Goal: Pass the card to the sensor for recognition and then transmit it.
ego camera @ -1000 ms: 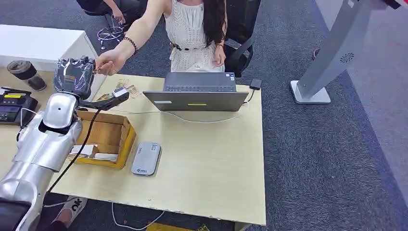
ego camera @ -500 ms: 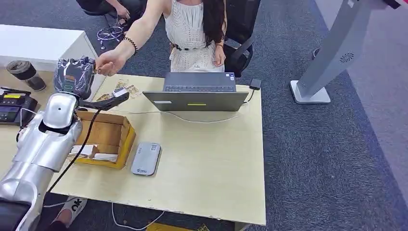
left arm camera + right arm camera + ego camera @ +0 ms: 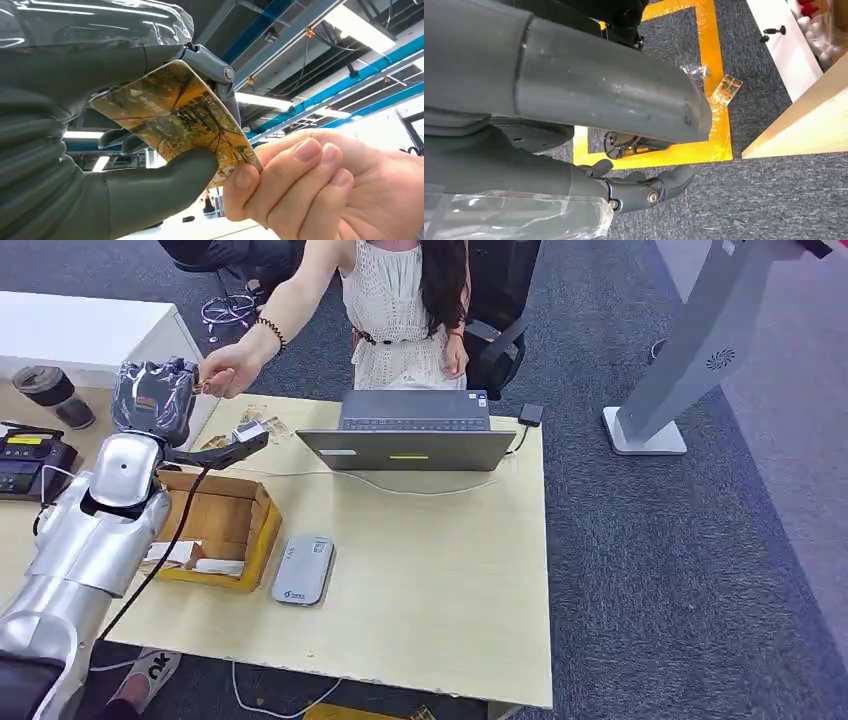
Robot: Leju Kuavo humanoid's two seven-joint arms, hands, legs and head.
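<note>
head high above table, wrists close-up

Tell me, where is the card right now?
The card is raised beyond the table's far left, pinched in the left robot hand, with a person's hand gripping its other end.

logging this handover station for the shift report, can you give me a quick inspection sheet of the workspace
surface: pale wooden table, mostly bare on its right half.
job's things: card pinched by the left hand; a person's hand grips its far corner. Grey card sensor lies flat by the box.
clutter: open cardboard box, laptop, dark cup, black device at the left.
hands: left hand raised at the table's far edge, fingers behind the card; right hand hangs over carpet, holding nothing, fingers open and extended.
cables: white cable in front of the laptop; black lead along the left arm.
surroundings: grey carpet, grey stand, yellow floor tape.
</note>
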